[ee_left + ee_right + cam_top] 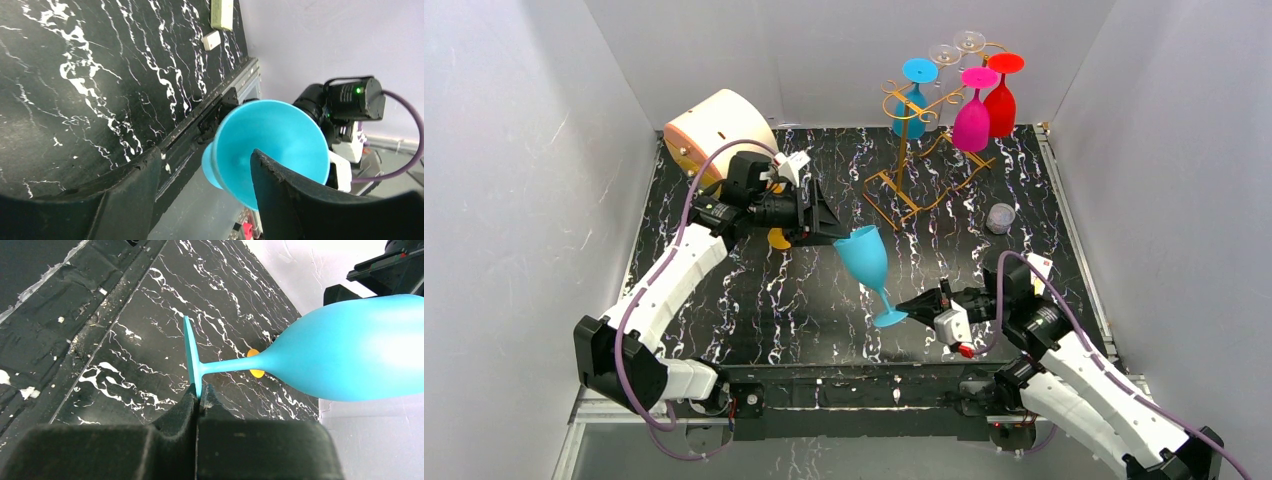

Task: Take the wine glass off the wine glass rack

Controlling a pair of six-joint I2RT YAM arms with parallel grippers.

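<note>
The cyan wine glass (pixel 865 256) is off the rack and held tilted in the air above the table, bowl up-left, foot disc (pixel 889 318) down-right. My right gripper (pixel 908 306) is shut on the edge of the foot disc (pixel 191 355), with the stem and bowl (pixel 360 352) reaching away to the left. My left gripper (pixel 842 236) is open at the bowl's rim. In the left wrist view, one finger (pixel 290 195) lies across the bowl's mouth (pixel 275 135) and the other stands clear to the left. The gold wire wine glass rack (pixel 911 165) stands at the back.
A blue glass (pixel 913 100), a magenta glass (pixel 972 118), a red glass (pixel 1001 100) and clear glasses (pixel 956 46) hang on the rack. A round orange-and-white object (pixel 719 125) sits back left. A small clear cup (pixel 1000 217) stands right of the rack. White walls enclose the table.
</note>
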